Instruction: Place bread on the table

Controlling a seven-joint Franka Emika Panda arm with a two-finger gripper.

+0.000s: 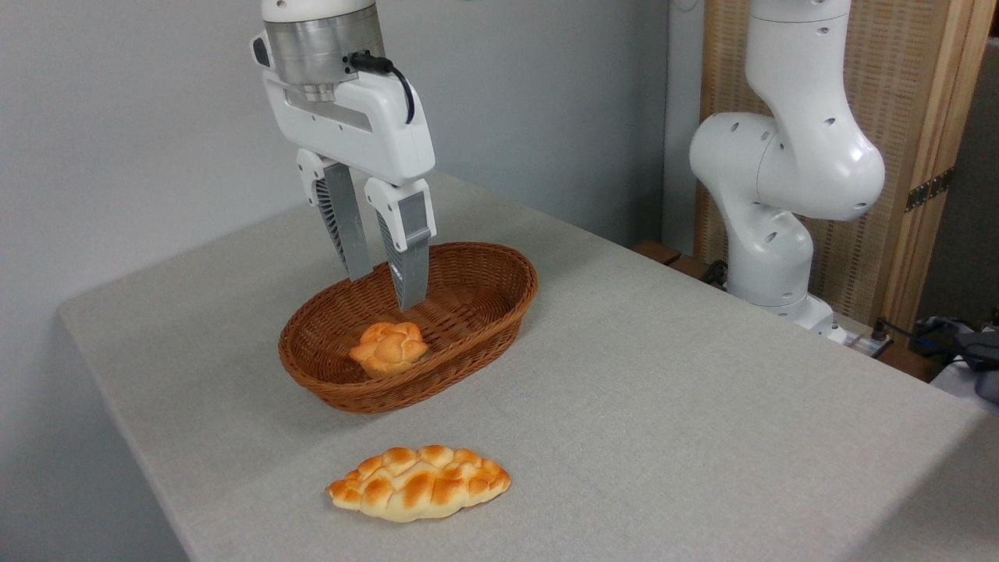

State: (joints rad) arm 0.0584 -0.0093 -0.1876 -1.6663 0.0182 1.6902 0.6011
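The gripper [384,290] hangs at centre-left of the frame above the wicker basket [499,312], its two fingers [347,234] spread fully apart and holding nothing, the tips well above the basket's far rim. The bread [389,347], a small knotted golden bun, sits inside the basket toward its near-left end, just below and slightly toward the viewer from the fingertips, not touched by them. A longer braided loaf [419,482] already lies on the table [702,406] in the lower middle of the frame, well clear of the basket. The step in hand appears to be the descent onto the bun, and doing it well likely means first shifting the fingers forward so the bun lies squarely between them, since they seem set a little behind it. The opening looks barely wider than the bun, so centring it before lowering would be prudent. Going straight down keeps the fingers off the basket wall; closing around the bun's widest part, gently, should keep it from slipping or tipping the light basket during the lift
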